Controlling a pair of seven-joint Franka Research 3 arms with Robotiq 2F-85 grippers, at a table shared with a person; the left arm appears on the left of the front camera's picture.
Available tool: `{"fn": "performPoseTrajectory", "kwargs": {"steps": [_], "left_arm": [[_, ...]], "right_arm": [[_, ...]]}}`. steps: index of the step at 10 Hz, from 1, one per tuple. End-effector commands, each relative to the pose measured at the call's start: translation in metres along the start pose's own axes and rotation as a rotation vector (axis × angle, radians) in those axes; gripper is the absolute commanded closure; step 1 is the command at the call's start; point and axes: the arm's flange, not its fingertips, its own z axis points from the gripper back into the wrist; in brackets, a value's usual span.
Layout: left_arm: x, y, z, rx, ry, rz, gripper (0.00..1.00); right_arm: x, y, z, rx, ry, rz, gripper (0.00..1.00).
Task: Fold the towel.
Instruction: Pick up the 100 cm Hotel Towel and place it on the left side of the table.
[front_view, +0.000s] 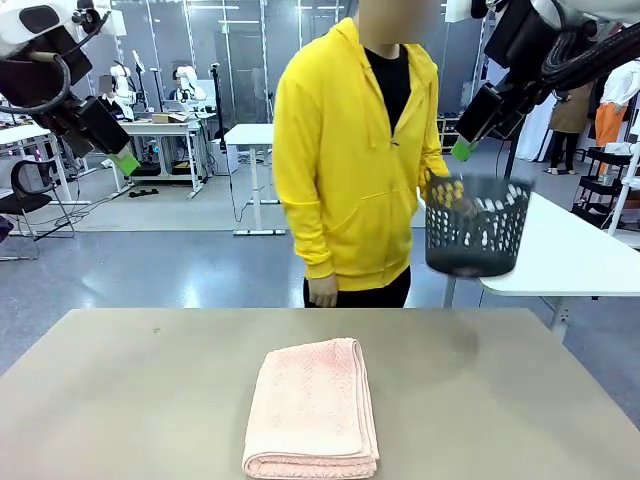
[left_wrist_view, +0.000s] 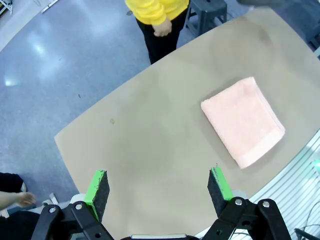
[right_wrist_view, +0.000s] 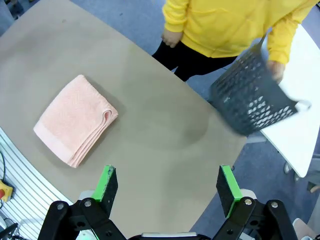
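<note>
Towel (front_view: 312, 410) lay folded in a neat stack at the table's (front_view: 120, 400) near middle; folding looked done. Left gripper (left_wrist_view: 157, 192) and right gripper (right_wrist_view: 167, 192) hung high, jaws apart, empty. Person held a basket (front_view: 476, 238) off to the side.

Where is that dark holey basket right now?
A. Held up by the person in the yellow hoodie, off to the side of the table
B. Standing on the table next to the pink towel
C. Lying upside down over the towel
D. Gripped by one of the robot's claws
A: the basket hangs in the person's hand, tilted and off the table, while the folded towel lies alone and both grippers stand open and empty.
</note>
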Motion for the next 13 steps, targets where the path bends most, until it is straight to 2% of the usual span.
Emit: {"fn": "performPoseTrajectory", "kwargs": {"steps": [1, 5, 7, 10, 13], "left_arm": [[-0.001, 0.0, 0.0, -0.02, 0.017, 0.013, 0.0], [-0.003, 0.003, -0.006, -0.049, 0.022, 0.051, 0.0], [-0.008, 0.003, -0.02, -0.1, 0.032, 0.098, 0.0], [-0.025, 0.007, -0.065, -0.217, 0.054, 0.18, 0.0], [-0.045, 0.012, -0.116, -0.321, 0.034, 0.231, 0.0]], "right_arm": [[0.0, 0.0, 0.001, 0.003, 0.005, -0.009, 0.0], [0.0, 0.0, 0.001, 0.003, 0.005, -0.009, 0.0], [0.0, 0.0, 0.001, 0.003, 0.005, -0.009, 0.0], [0.0, 0.0, 0.001, 0.003, 0.005, -0.009, 0.0], [0.0, 0.0, 0.001, 0.003, 0.005, -0.009, 0.0]]}}
